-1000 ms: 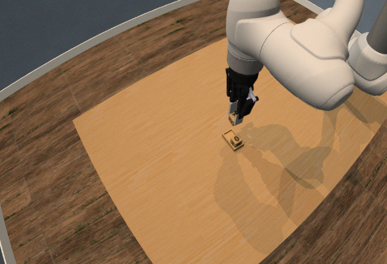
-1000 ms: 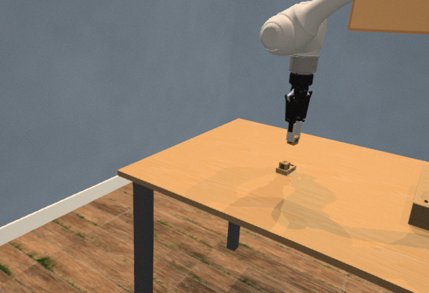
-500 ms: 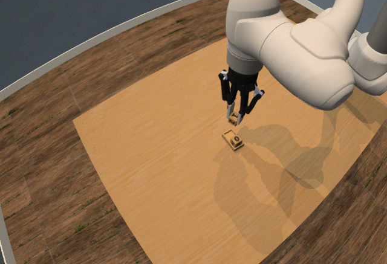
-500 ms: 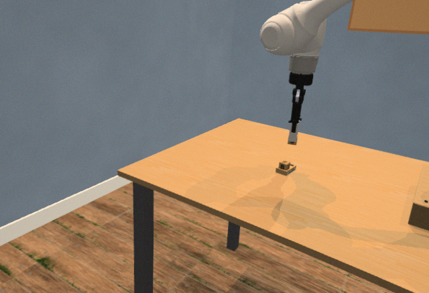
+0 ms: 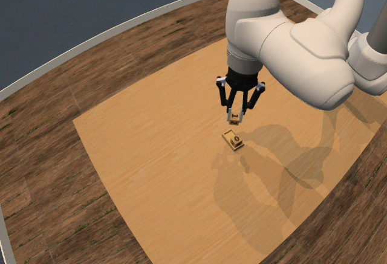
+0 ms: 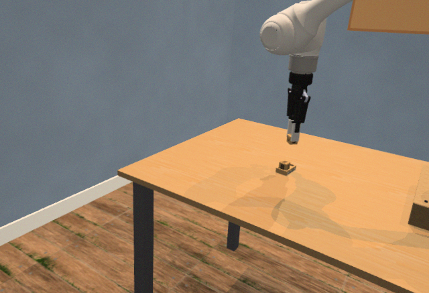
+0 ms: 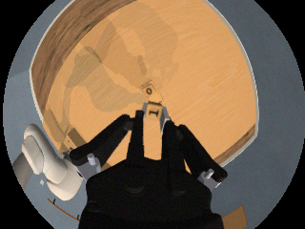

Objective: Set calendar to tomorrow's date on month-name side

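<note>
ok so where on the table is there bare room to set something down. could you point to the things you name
Open wood lies between the tray (image 5: pixel 228 145) (image 6: pixel 286 173) and the table's far left corner in the top view. It is crowded at the tray, with one cube (image 5: pixel 236 140) (image 6: pixel 284 165) (image 7: pixel 149 91) inside and the gripper (image 5: pixel 234 116) (image 6: pixel 293 137) (image 7: pixel 153 110) above.

Around you: blue-grey walls (image 5: pixel 94 11) (image 6: pixel 114 57) (image 7: pixel 281 95), pale skirting board (image 5: pixel 124 25) (image 6: pixel 58 218) along their foot. Below you, brown plank floor (image 5: pixel 56 167) (image 6: pixel 86 248) (green tufts in its seams, mind). Your table (image 5: pixel 150 161) (image 6: pixel 208 151) (image 7: pixel 210 62): light wood top, dark legs (image 6: pixel 143 234), soft shadows across it. Orange-brown panel (image 6: pixel 395 9) on far wall.
</note>
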{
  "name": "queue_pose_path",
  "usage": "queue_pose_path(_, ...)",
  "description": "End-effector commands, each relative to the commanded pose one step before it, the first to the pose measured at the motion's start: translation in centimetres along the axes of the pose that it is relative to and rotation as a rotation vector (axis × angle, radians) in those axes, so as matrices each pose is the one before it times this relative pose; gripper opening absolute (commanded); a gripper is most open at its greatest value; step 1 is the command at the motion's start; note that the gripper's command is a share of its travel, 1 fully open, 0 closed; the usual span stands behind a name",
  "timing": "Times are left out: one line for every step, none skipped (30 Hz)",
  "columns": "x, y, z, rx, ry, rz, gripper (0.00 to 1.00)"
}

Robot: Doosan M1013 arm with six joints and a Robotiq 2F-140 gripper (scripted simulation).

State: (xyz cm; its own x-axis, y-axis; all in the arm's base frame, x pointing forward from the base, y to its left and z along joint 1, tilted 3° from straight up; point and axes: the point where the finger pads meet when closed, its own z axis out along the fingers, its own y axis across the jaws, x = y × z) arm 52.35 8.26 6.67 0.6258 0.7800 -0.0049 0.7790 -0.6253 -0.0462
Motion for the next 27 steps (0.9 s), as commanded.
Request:
queue_pose_path(0.024,0.604,-0.29,0.00458,0.00847,-0.11429,0.16)
queue_pose_path(-0.006,0.024,-0.003,0.0,0.0,-0.07766,0.16)
queue_pose_path(-0.003,0.01,-0.001,0.0,0.0,-0.03407,0.16)
queue_pose_path(-0.004,0.011,-0.001,0.0,0.0,-0.03559,0.16)
queue_pose_path(0.0,0.001,0.0,0.0,0.0,-0.00302,0.16)
queue_pose_path(-0.008,0.019,-0.002,0.0,0.0,-0.06426,0.16)
queue_pose_path(0.0,0.001,0.0,0.0,0.0,-0.00316,0.16)
queue_pose_path(-0.009,0.018,-0.002,0.0,0.0,-0.06195,0.16)
queue_pose_path(-0.005,0.009,-0.001,0.0,0.0,-0.03256,0.16)
queue_pose_path(-0.004,0.006,-0.001,0.0,0.0,-0.02376,0.16)
queue_pose_path(-0.008,0.012,-0.002,0.0,0.0,-0.04585,0.16)
queue_pose_path(-0.001,0.001,0.0,0.0,0.0,-0.00474,0.16)
queue_pose_path(-0.008,0.011,-0.002,0.0,0.0,-0.04481,0.16)
queue_pose_path(-0.008,0.01,-0.001,0.0,0.0,-0.03906,0.16)
queue_pose_path(-0.007,0.008,-0.001,0.0,0.0,-0.0334,0.16)
queue_pose_path(0.0,0.0,0.0,0.0,0.0,0.0,0.16)
queue_pose_path(0.0,0.0,0.0,0.0,0.0,0.0,0.16)
queue_pose_path(-0.006,0.006,-0.001,0.0,0.0,-0.0279,0.16)
queue_pose_path(-0.005,0.005,-0.001,0.0,0.0,-0.02265,0.16)
queue_pose_path(-0.004,0.004,-0.001,0.0,0.0,-0.01773,0.16)
queue_pose_path(-0.003,0.003,0.0,0.0,0.0,-0.01322,0.16)
queue_pose_path(-0.002,0.002,0.0,0.0,0.0,-0.00921,0.16)
queue_pose_path(-0.001,0.001,0.0,0.0,0.0,-0.00581,0.16)
queue_pose_path(-0.001,0.001,0.0,0.0,0.0,-0.00309,0.16)
queue_pose_path(0.0,0.0,0.0,0.0,0.0,-0.00118,0.16)
queue_pose_path(0.0,0.0,0.0,0.0,0.0,-0.00017,0.16)
queue_pose_path(0.0,0.0,0.0,0.0,0.0,0.0,0.16)
